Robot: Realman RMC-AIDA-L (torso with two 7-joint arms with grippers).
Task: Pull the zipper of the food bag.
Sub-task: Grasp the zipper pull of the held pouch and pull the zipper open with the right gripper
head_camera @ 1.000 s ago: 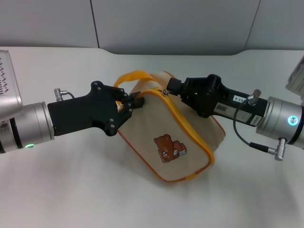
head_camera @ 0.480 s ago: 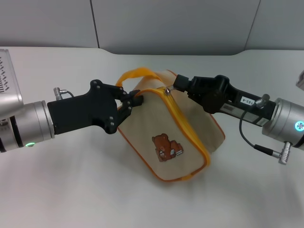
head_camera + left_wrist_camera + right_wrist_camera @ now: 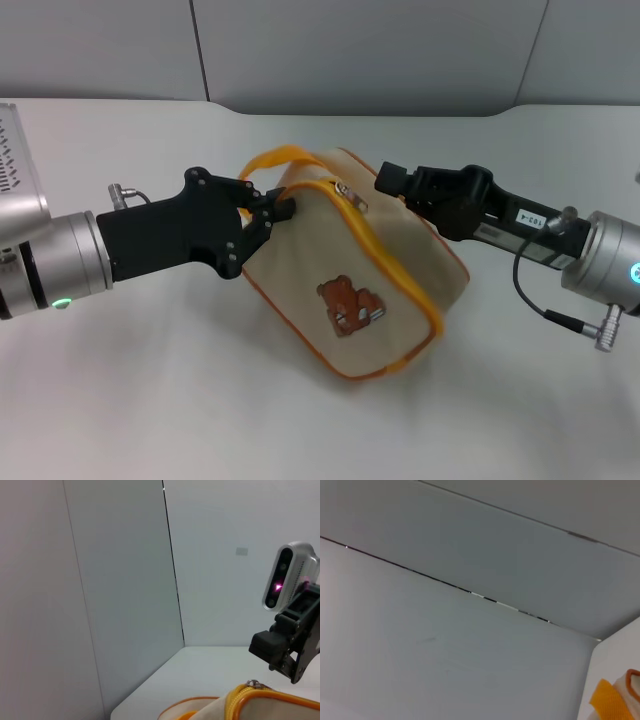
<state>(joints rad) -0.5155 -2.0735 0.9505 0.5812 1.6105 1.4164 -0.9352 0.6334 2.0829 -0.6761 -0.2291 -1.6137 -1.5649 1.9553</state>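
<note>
Head view: right gripper [image 3: 388,181] label reads "103-A".

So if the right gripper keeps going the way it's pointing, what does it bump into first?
Probably the zipper at the top corner of the food bag. The right gripper points toward it with a small gap between; depth is hard to judge, so it might pass just above.

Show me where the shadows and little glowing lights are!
Head view: a soft shadow lies on the table under the food bag, whose end the left gripper pinches; a green light glows on the left arm, a bluish light on the right arm. Left wrist view: a pink light glows above the right gripper.
</note>
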